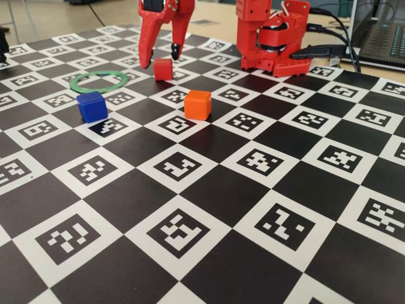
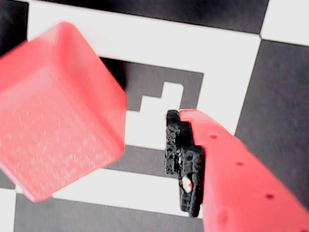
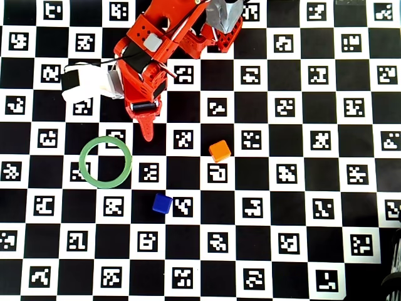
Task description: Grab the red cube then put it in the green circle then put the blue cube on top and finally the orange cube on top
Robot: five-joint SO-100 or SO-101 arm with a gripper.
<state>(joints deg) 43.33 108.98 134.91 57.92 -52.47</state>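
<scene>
In the fixed view the gripper (image 1: 162, 56) hangs with its two fingers spread, tips just above the red cube (image 1: 163, 69), which sits on the checkered marker board (image 1: 209, 209) — not yet clasped. The green circle (image 1: 99, 82) lies just to the left of the cube in this view, empty. The blue cube (image 1: 92, 106) sits in front of the ring, the orange cube (image 1: 198, 104) off to the right, well apart from each other.

The wrist view shows what the fixed one cannot: the red cube (image 2: 55, 113) lies to the left of the black-padded fingertip (image 2: 182, 159), with a clear gap between them. The other finger is out of frame, so I cannot tell whether the cube is centred in the jaws.

In the overhead view the arm covers the red cube entirely; only the finger tip (image 3: 146, 132) pokes out beside the green circle (image 3: 106, 162). The blue cube (image 3: 162, 203) and orange cube (image 3: 220, 150) are plain here.

The risk, as I judge it: if the descent is off-centre, a fingertip could land on the cube's top or nudge it sideways, perhaps against the ring.
</scene>
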